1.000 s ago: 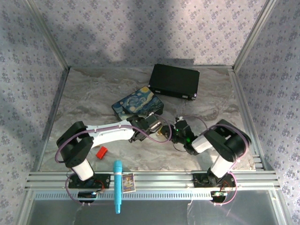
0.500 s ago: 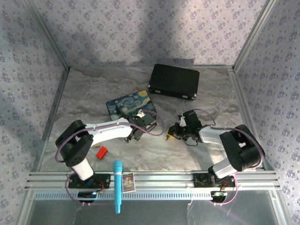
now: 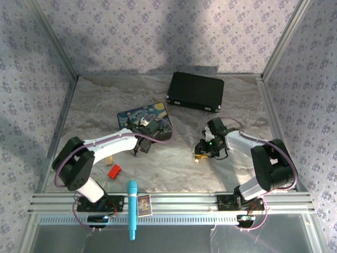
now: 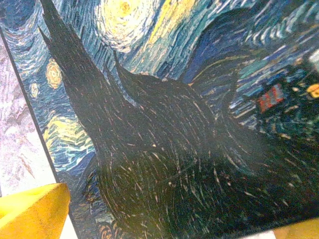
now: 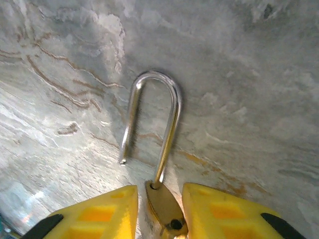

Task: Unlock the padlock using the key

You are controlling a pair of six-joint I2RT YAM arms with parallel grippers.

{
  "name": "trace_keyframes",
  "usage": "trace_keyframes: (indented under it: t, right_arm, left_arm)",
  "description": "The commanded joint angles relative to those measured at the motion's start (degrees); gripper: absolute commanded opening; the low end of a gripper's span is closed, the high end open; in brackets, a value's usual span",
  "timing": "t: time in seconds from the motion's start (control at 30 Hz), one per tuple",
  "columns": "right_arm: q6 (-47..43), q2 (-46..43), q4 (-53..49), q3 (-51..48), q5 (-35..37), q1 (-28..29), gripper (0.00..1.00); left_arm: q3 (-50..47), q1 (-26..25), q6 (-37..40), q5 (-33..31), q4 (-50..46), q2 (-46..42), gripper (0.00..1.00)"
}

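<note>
Your right hand (image 5: 158, 193) is letting go of the brass body of the padlock (image 5: 166, 148), which lies on the surface (image 5: 259, 74) with one leg of its shackle free. Your left hand (image 4: 164, 220) is released, close above the painted box (image 4: 164, 74).

Shiny, smooth silver metal on the loop of the padlock (image 5: 160, 169), duller gold metal on its body. Matt yellow plastic on the fingers (image 5: 99, 214) of the right gripper (image 5: 159, 214). Smooth stone-look table (image 5: 249, 74) with brown veins. Smooth painted print on the box (image 4: 174, 124). Matt black case (image 3: 196, 90) far back.
</note>
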Motion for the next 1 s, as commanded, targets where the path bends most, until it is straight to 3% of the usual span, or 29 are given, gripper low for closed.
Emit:
trace_keyframes:
  t: [0.0,0.13,0.27,0.3,0.33,0.37,0.4,0.5,0.57,0.67,0.73,0.83,0.97]
  right_arm:
    - [-2.88,-0.15,-9.08,0.73,5.34,-0.56,0.36]
    - [-3.12,-1.4,-9.41,2.0,5.82,-0.54,0.42]
    - [-4.01,-4.59,-9.37,4.23,8.19,-0.35,0.57]
    - [-4.44,-5.93,-9.35,4.97,9.92,-0.29,0.62]
    - [-4.88,-7.54,-9.22,5.66,11.95,-0.25,0.74]
    - [-5.4,-9.42,-8.73,6.3,14.94,-0.2,0.92]
    - [-5.96,-11.11,-7.89,6.88,18.47,-0.27,0.99]
    - [-6.4,-15.94,-3.79,7.5,27.04,-0.82,0.99]
    - [-7.76,-18.48,1.19,6.4,31.98,-1.36,0.99]
    - [-10.47,-19.66,7.29,4.64,33.94,-4.51,0.99]
    - [-14.3,-19.53,10.43,3.47,34.78,-7.62,0.99]
    - [-18.06,-20.15,18.8,-1.38,40.66,-11.38,0.99]
    - [-20.44,-20.13,30.92,-9.13,42.66,-17.78,0.99]
  left_arm:
    - [-1.0,-0.13,0.51,1.42,1.47,-3.87,0.99]
    - [-2.14,-0.13,0.51,1.47,1.19,-7.73,1.0]
    - [-3.17,-0.03,1.11,3.79,2.16,-13.97,1.0]
    - [-3.82,0.31,1.38,3.81,3.22,-16.2,1.0]
    - [-4.52,0.75,1.48,3.81,5.36,-18.16,1.0]
    - [-5.36,1.76,1.56,3.81,7.12,-20.42,1.0]
    - [-6.02,3.06,1.5,3.81,8.92,-22.62,1.0]
    - [-8.55,8.79,-1.46,-1.09,14.45,-27.25,1.0]
    - [-10.43,15.13,-1.68,0.0,18.16,-29.89,1.0]
    - [-14.17,24.2,-1.31,0.28,25.22,-32.08,1.0]
    - [-18.2,29.35,-0.25,-1.77,32.6,-31.77,1.0]
    - [-22.2,36.56,1.28,0.14,40.02,-29.57,1.0]
    - [-24.73,40.17,4.97,-2.67,45.05,-23.73,1.0]
